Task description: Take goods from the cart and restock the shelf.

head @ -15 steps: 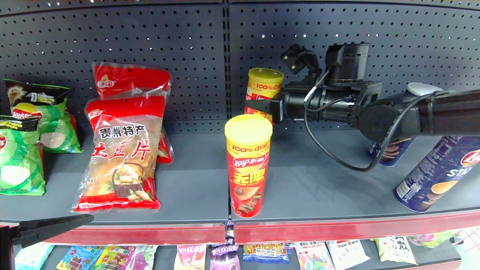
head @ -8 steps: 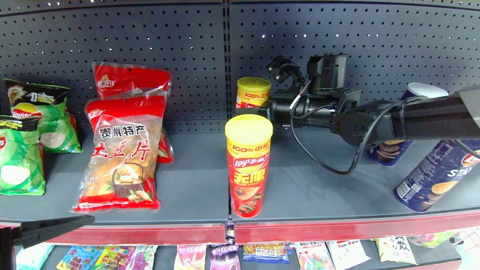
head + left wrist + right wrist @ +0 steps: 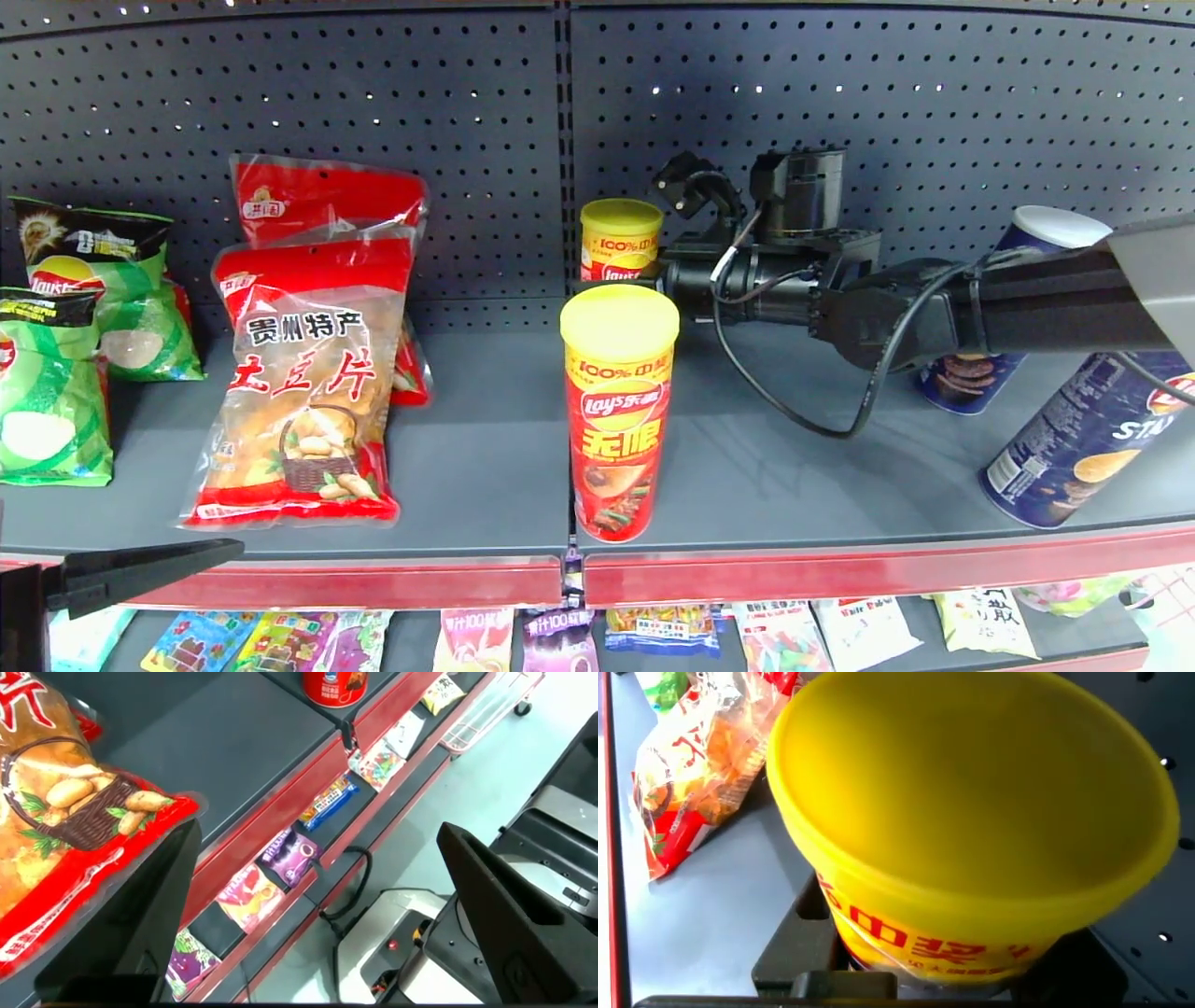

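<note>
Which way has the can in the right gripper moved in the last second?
Yes: the held can shifted left and down, now directly behind the front can.

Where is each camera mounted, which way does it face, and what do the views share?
Head view: on the head, facing forward and down at the shelf; the right gripper, coming in from the right, clasps the rear can.
Left wrist view: on the left wrist, looking down past the shelf's front edge to the floor; the left gripper has its fingers spread wide.
Right wrist view: on the right wrist, close over the rear can's yellow lid; dark fingers hold it.
Shared: the red snack bag appears in all three.
</note>
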Robot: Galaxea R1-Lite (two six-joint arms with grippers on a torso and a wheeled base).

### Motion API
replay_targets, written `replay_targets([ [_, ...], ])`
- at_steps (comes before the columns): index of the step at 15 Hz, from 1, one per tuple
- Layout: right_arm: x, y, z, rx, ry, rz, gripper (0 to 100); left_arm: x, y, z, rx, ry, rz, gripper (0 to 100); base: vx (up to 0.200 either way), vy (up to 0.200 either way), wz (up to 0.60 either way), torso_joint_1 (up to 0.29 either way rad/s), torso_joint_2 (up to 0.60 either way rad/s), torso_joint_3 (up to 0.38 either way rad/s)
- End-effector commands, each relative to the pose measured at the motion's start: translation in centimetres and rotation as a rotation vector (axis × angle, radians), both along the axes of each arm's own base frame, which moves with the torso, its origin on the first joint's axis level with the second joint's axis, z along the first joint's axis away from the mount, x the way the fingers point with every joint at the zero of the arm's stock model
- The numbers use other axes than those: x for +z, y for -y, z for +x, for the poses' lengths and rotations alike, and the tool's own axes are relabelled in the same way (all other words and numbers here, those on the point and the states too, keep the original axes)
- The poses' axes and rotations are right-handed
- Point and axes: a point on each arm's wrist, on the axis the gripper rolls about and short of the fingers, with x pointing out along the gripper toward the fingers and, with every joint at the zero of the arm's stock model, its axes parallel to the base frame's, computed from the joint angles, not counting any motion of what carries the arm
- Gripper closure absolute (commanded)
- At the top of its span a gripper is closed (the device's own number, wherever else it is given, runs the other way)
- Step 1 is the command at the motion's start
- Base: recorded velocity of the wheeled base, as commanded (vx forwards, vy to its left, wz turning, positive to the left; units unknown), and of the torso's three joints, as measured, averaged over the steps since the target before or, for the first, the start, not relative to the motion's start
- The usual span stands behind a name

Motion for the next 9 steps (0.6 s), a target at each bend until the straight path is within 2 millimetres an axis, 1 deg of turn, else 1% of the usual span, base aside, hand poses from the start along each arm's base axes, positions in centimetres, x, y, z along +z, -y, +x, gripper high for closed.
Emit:
replay_targets([
  [1,0.0,0.0,-0.1,0.000,-0.001,-0.001,0,-0.1,0.1,0.2,0.000,-0.011,0.005,0,0.000,0.000,0.00,0.000,0.00,0.000],
  [3,0.2,0.2,-0.3,-0.003,0.001,-0.001,0,-0.2,0.1,0.3,0.000,-0.016,0.007,0,0.000,0.000,0.00,0.000,0.00,0.000],
  [4,0.9,0.5,-0.8,-0.007,0.009,0.005,0,-0.2,0.2,0.3,0.000,-0.019,0.009,0,0.000,0.000,0.00,0.000,0.00,0.000],
  [5,1.1,0.8,-1.3,-0.011,0.008,0.003,0,-0.2,0.2,0.4,0.000,-0.023,0.011,0,0.000,0.000,0.00,0.000,0.00,0.000],
  [7,1.5,1.7,-2.6,-0.020,-0.006,-0.005,0,-0.3,0.3,0.7,-0.002,-0.031,0.015,0,0.000,0.000,0.00,0.000,0.00,0.000],
  [9,1.8,3.8,-5.6,-0.112,-0.026,-0.034,0,-0.1,0.8,1.5,-0.008,-0.043,0.026,0,0.000,0.000,0.00,0.000,0.00,0.000],
])
